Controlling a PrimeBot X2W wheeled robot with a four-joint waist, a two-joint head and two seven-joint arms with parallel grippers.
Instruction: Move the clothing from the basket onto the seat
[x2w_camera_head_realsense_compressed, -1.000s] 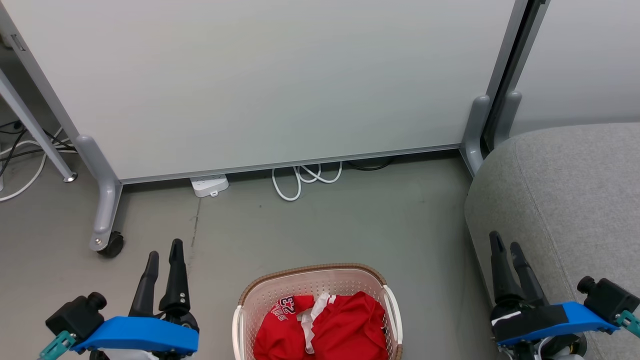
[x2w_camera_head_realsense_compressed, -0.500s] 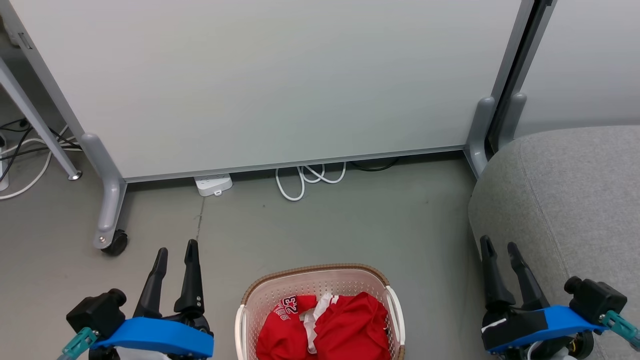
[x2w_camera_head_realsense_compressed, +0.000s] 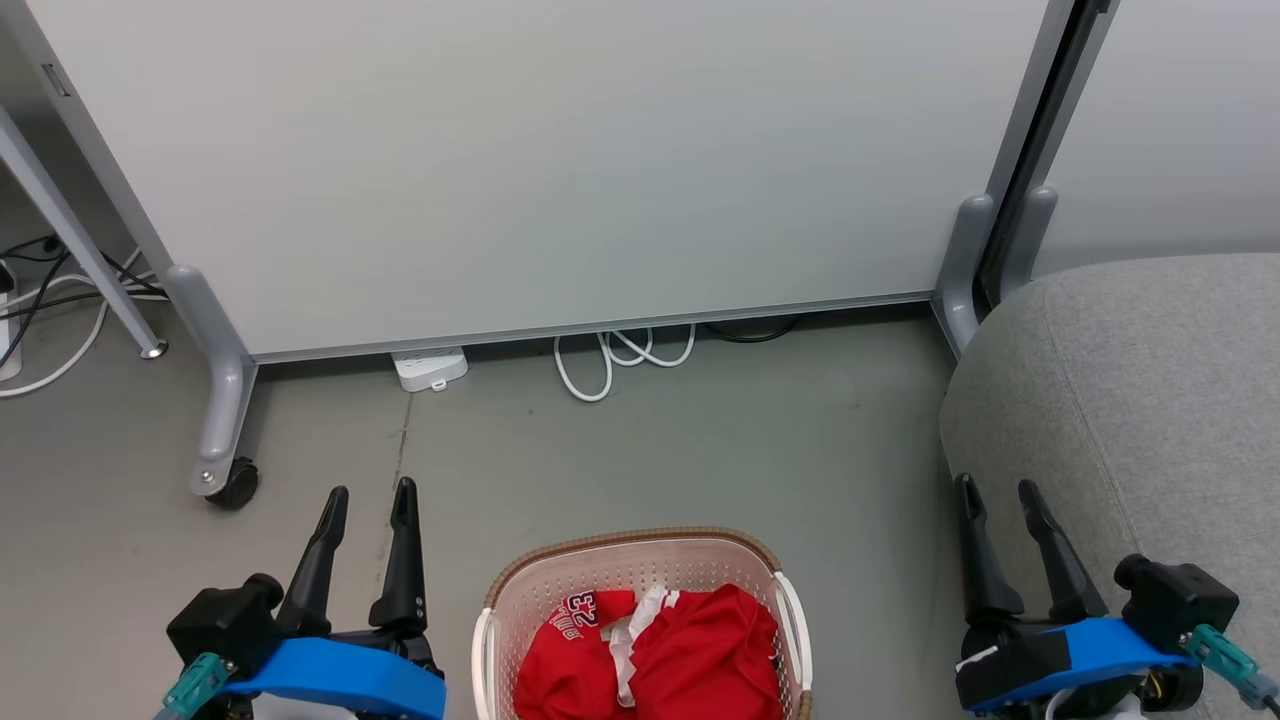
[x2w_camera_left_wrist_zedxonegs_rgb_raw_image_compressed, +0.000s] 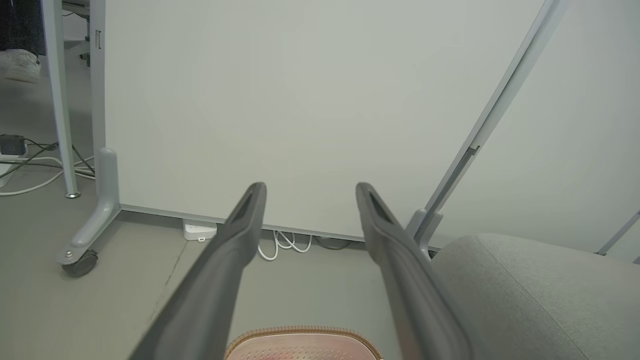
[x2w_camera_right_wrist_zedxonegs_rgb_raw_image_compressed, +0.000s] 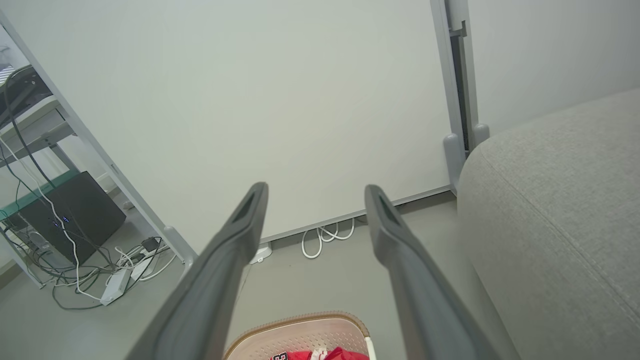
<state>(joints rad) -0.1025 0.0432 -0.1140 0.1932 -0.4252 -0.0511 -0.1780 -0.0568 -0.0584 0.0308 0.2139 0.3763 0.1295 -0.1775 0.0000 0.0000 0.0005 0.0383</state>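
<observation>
The cream plastic basket (x2w_camera_head_realsense_compressed: 629, 538) stands on the smooth grey floor (x2w_camera_head_realsense_compressed: 700, 450) low in the head view, between the two arms. Its walls are pierced with rows of small holes, its corners are rounded, and a brown woven-look band runs along the rim above white side handles. The clothing (x2w_camera_head_realsense_compressed: 700, 655) lies crumpled inside it: soft bright red fabric in loose folds, one piece with white trim and a white "23" facing up on the left side.

The seat (x2w_camera_head_realsense_compressed: 1150, 380) sits to the right of the basket and apart from it, a bulky grey cushion of coarse woven cloth with a rounded edge and a faint seam.

The left gripper (x2w_camera_head_realsense_compressed: 370, 493) hovers just left of the basket, its long, dark, tapering matte fingers spread with nothing between them. The right gripper (x2w_camera_head_realsense_compressed: 995, 483) hangs by the seat's near edge, jaws likewise apart and empty.

Behind stands a flat pale partition panel (x2w_camera_head_realsense_compressed: 550, 170) on grey feet, one with a black caster (x2w_camera_head_realsense_compressed: 232, 485). A white power strip (x2w_camera_head_realsense_compressed: 430, 368) and a looped white cable (x2w_camera_head_realsense_compressed: 610, 355) lie at its base.
</observation>
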